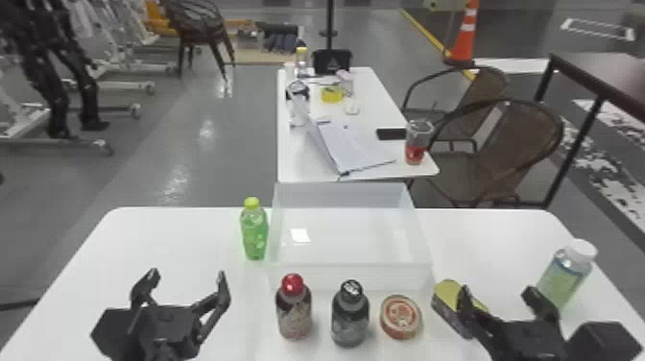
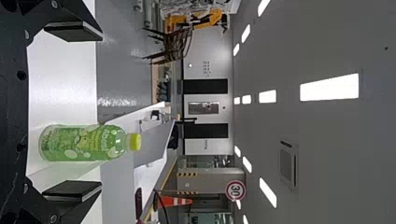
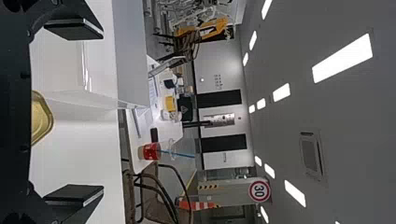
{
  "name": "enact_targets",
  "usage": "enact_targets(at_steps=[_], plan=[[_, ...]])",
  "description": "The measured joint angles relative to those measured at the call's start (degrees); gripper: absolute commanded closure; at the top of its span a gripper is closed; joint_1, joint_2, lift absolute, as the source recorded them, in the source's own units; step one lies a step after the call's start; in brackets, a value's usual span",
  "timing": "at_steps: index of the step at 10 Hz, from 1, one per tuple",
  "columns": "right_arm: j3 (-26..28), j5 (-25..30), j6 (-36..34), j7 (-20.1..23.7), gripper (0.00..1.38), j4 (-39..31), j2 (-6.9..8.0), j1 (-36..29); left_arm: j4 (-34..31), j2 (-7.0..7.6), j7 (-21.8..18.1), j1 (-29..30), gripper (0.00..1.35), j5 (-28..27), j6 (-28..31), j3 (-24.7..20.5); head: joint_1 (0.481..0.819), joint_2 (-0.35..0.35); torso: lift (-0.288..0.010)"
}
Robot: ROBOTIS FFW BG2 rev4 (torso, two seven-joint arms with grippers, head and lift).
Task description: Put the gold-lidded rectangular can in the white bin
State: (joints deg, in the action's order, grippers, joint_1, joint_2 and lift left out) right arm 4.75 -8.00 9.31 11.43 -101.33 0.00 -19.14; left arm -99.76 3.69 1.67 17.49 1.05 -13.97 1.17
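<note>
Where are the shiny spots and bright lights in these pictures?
Head view: a bright patch of glare inside the white bin, a glint on the red cap, pale shine on the grey floor; left wrist view: glowing ceiling lights; right wrist view: glowing ceiling lights too.

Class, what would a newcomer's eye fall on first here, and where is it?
First, the large open white plastic bin in the middle of the table, with a bright green, yellow-capped bottle standing just left of it. Then the black two-fingered left hand and right hand, both open in the foreground, the right one partly hiding the gold-lidded rectangular can.
</note>
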Motion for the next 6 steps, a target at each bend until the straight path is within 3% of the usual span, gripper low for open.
enact_targets(at_steps=[6], plan=[[0.0,0.0,-0.4,0.0,0.13,0.1,0.0,0.2,-0.1,0.09,-0.2,0.1,0.17,0.2,0.1,0.0,0.549,0.0,-0.1]])
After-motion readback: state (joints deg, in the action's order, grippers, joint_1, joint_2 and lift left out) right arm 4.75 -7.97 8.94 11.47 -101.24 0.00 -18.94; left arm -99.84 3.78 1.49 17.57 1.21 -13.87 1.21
